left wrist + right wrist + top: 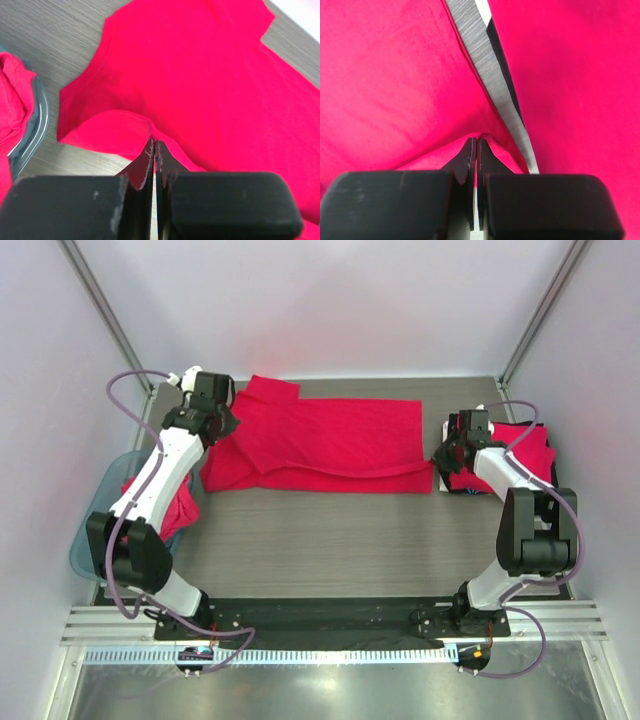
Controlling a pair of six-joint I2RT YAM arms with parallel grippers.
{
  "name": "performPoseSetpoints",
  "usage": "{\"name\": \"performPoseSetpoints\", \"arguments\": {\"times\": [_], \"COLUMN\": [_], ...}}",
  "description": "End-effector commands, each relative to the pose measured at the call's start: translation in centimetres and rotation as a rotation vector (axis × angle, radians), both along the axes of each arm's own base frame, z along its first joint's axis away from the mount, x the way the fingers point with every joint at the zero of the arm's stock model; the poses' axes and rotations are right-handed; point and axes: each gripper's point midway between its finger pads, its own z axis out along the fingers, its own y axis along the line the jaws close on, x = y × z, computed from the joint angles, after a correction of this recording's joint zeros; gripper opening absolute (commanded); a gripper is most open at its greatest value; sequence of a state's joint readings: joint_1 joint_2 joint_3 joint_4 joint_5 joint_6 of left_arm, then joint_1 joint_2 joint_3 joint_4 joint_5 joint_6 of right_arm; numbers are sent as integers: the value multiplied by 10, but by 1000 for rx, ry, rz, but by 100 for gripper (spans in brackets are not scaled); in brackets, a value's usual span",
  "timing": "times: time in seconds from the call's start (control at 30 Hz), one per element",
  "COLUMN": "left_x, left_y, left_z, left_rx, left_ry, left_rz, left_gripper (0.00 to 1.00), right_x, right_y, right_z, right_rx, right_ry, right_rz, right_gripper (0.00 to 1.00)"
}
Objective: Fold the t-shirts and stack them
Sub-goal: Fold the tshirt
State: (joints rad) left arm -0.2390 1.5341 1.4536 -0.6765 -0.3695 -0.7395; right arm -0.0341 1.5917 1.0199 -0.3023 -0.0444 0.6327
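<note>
A bright red t-shirt (320, 440) lies lengthwise across the middle of the table, partly folded, with a long fold along its near edge. At its left end my left gripper (222, 428) is shut on a lifted pinch of the hem (155, 142); the shirt (200, 75) spreads out beyond it. My right gripper (445, 455) is shut on a raised fold at the shirt's right end (476, 140), and the cloth (395, 75) slopes away to the left. A stack of folded t-shirts (530, 445), red on top with black and white beneath, sits just right of that gripper, partly under the right arm.
A translucent teal bin (95, 530) stands at the table's left edge with more red cloth (180, 505) in it; its rim (37, 115) shows in the left wrist view. A narrow strip of table (485, 55) separates the held shirt from the stack (580, 75).
</note>
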Motion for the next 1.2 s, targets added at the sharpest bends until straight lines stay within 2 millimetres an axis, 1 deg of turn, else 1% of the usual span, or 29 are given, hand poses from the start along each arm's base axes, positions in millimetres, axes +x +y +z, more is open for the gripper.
{"name": "performPoseSetpoints", "arguments": {"times": [0.0,0.07,0.13,0.17,0.23,0.3,0.37,0.4,0.47,0.53,0.57,0.6,0.63,0.67,0.7,0.73,0.77,0.8,0.83,0.87,0.9,0.93,0.97,1.0,1.03,1.07,1.1,1.13,1.17], "left_x": [21,28,35,40,48,55,63,67,75,81,87,92,99,104,108,113,114,113,112,108,105,98,90,85,75,66,59,47,40], "left_y": [6,6,8,9,10,10,10,10,17,21,20,18,19,17,16,14,11,8,5,3,-1,-4,-6,-12,-13,-16,-23,-30,-36], "left_z": [16,8,10,4,4,-2,0,-7,-5,-17,-14,-14,-23,-24,-13,-19,-18,-14,-13,-4,-1,-9,4,9,-1,15,15,1,19], "left_rx": [22,32,39,46,45,44,33,30,12,-12,-30,-46,-52,-65,-74,-84,-90,-104,-113,-125,-142,-141,-143,-149,-152,-166,-177,-192,-200], "left_ry": [-57,-42,-51,-38,-40,-26,-34,-19,-23,2,-8,-14,3,7,-1,15,19,22,22,8,2,18,-6,-22,2,-33,-34,-1,-59], "left_rz": [26,29,36,40,45,50,50,52,83,100,95,84,76,66,59,47,36,21,12,2,-15,-23,-30,-40,-43,-51,-63,-94,-127], "left_gripper": [0,0,0,0,0,0,0,0,0,0,5,11,16,37,44,50,61,64,66,67,67,67,68,67,67,67,68,69,71], "right_x": [27,32,36,39,42,48,54,56,64,72,73,74,75,75,75,74,69,66,62,51,46,40,28,21,16,2,-5,-7,-18], "right_y": [1,2,3,3,3,4,5,6,8,8,8,1,-1,-1,-2,-3,-4,-6,-7,6,8,11,14,19,22,26,36,34,34], "right_z": [16,16,13,14,11,13,11,10,8,8,3,2,3,4,10,15,13,31,34,31,34,49,40,38,50,35,34,35,29], "right_rx": [-7,-7,-7,-7,-9,-10,-5,-4,-3,-6,-1,-28,-37,-40,-47,-51,-59,-69,-70,-68,-67,-62,-62,-57,-44,-36,-36,-53,-52], "right_ry": [-70,-74,-68,-72,-66,-74,-74,-72,-71,-75,-65,-65,-67,-70,-85,-92,-97,-147,-163,-170,-184,-225,-211,-212,-255,-231,-240,-259,-257], "right_rz": [-13,-15,-16,-17,-23,-21,-20,-19,-16,-20,-26,-53,-61,-62,-57,-59,-62,-66,-68,-44,-39,-41,-36,-37,-55,-55,-42,-72,-97], "right_gripper": [1,1,1,1,1,1,1,1,1,1,6,12,29,35,38,42,45,49,56,56,57,57,56,56,55,55,55,55,56]}}
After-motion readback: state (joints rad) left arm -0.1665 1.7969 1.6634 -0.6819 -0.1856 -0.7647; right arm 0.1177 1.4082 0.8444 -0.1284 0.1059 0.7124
